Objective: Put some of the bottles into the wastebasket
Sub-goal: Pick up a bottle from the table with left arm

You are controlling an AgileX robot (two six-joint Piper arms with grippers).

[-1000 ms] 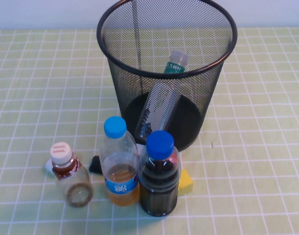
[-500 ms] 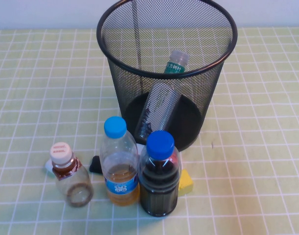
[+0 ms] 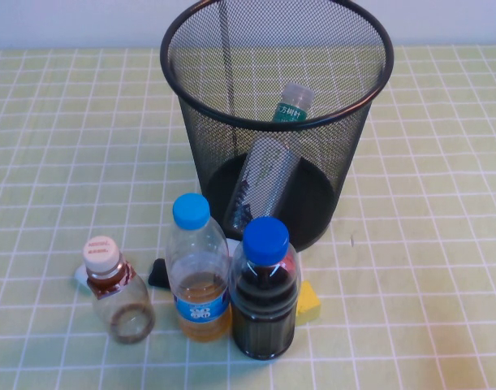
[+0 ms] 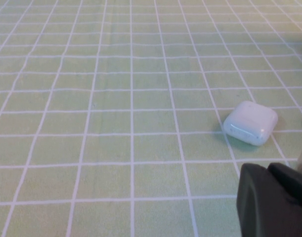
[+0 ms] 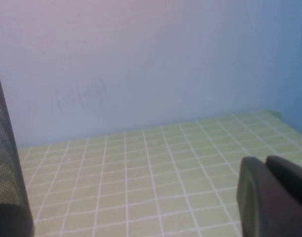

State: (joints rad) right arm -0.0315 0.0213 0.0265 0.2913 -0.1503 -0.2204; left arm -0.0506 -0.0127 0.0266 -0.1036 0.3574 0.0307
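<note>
The wastebasket (image 3: 200,146) stands at the back middle of the green checked table; its mesh wall also shows in the right wrist view (image 5: 3,148). The clear bottle with white cap and green label (image 3: 291,104) leans inside it, cap up. The squat bottle with the pinkish cap (image 3: 116,294) stands upright at the front left, on the table. Neither arm shows in the high view. My left gripper (image 4: 267,169) is open and empty, low over the table. My right gripper (image 5: 265,161) is open and empty, to the side of the wastebasket.
A light-blue-capped bottle with amber liquid (image 3: 198,280) and a blue-capped bottle with dark liquid (image 3: 265,302) stand in front of the wastebasket. A yellow block (image 3: 309,300) and a small black object (image 3: 158,273) lie by them. A white case (image 4: 250,122) lies near my left gripper.
</note>
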